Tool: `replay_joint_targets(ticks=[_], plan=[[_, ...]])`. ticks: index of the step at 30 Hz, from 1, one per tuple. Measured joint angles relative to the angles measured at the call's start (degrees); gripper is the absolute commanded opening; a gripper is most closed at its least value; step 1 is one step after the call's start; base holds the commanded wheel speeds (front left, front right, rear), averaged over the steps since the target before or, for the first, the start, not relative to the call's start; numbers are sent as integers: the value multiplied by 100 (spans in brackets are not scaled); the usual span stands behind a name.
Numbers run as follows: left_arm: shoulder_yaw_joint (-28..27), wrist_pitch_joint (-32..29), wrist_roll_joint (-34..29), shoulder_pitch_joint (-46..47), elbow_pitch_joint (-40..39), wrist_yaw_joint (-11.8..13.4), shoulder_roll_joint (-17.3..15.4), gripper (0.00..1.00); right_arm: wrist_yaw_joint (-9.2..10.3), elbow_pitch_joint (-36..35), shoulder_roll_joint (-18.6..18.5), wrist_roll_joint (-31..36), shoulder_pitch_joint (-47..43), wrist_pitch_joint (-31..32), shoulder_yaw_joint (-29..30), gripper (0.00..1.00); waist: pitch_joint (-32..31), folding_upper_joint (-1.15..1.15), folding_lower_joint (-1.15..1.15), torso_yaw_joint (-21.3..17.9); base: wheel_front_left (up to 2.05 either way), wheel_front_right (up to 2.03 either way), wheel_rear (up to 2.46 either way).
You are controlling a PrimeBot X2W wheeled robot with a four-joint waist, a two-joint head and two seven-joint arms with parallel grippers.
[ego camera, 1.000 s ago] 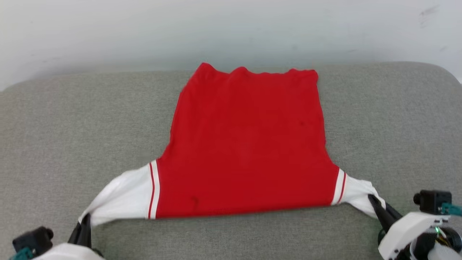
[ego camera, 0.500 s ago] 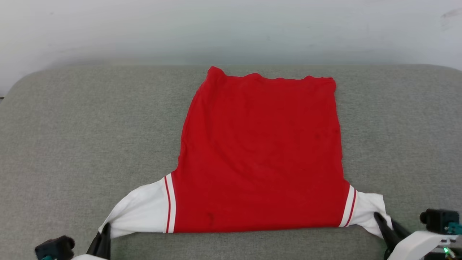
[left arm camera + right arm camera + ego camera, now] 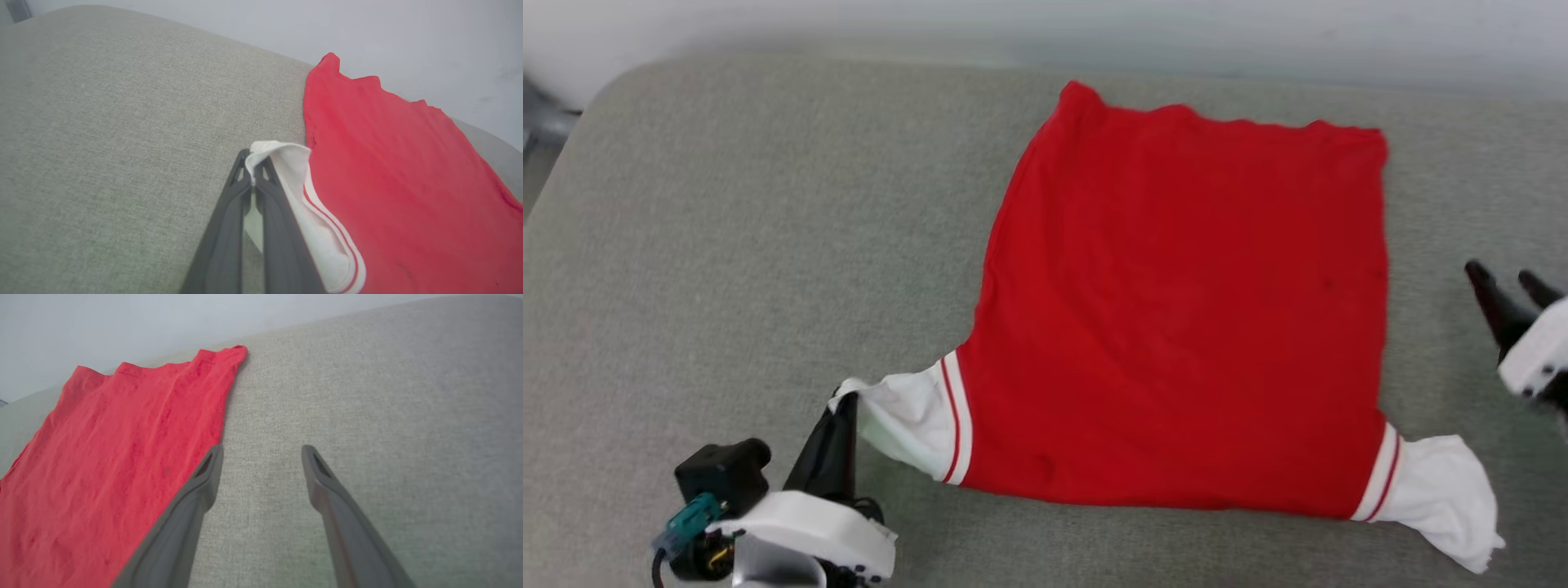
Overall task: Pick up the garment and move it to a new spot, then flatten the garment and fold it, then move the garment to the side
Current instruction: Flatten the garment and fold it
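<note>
Jaws of the left gripper (image 3: 843, 402) were pinched tight on the garment's (image 3: 1176, 327) left white sleeve (image 3: 898, 418) (cloth bunched at the tips). Those of the right gripper (image 3: 1503, 273) stood wide apart and empty, just off the garment's right edge. The garment lay spread on the grey cushion (image 3: 727, 245).

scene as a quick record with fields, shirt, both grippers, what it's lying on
surface: grey fabric cushion
garment: red body, white sleeves with red stripes, spread out flat, plain red side up
left-side sleeve: tip lifted and pinched
right-side sleeve: lying loose on the cushion
left gripper: shut on the left-side sleeve's edge
right gripper: open, holding nothing, beside the garment's right edge
</note>
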State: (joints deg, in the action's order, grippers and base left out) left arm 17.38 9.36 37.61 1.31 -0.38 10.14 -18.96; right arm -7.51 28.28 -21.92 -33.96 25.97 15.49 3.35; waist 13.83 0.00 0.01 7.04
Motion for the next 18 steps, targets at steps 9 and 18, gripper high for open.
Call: replay_joint_targets(ticks=[9,18], plan=[[270,186,-104,555,-125,-196,305,0,0,954,-296,202,1822,1689,-67,100,695,0,0,522,0,0,0],[508,365,-421,990,-348,-337,461,0,0,1402,-522,881,3160,2559,88,100,1380,0,0,1019,0,0,0]])
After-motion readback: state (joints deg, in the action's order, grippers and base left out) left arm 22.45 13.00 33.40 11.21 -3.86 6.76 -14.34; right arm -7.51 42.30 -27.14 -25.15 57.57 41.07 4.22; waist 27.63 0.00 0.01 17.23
